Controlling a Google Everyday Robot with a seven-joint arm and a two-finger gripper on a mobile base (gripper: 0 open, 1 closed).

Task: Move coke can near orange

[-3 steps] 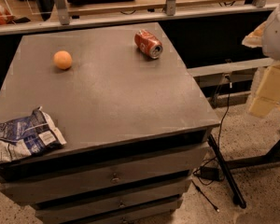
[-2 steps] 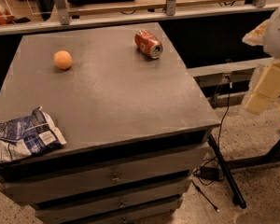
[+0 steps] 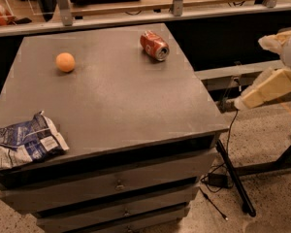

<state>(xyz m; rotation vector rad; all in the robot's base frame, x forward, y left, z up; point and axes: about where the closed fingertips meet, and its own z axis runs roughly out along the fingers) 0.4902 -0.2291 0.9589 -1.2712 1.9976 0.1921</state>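
Note:
The coke can [image 3: 154,45], red with a silver end, lies on its side near the back right corner of the grey cabinet top [image 3: 116,96]. The orange [image 3: 65,62] sits on the top at the back left, well apart from the can. My gripper [image 3: 246,100] is at the end of the cream arm, off the cabinet's right side and above the top's level. It is far from both the can and the orange and touches nothing.
A crumpled blue-and-white chip bag [image 3: 24,142] lies at the front left edge of the top. The cabinet has drawers [image 3: 116,183] below. A black stand and cables [image 3: 233,178] are on the floor at the right. A rail with shelving [image 3: 136,13] runs behind.
The arm at the right has tilted and its tip has dropped slightly lower. The can, orange and chip bag have not moved.

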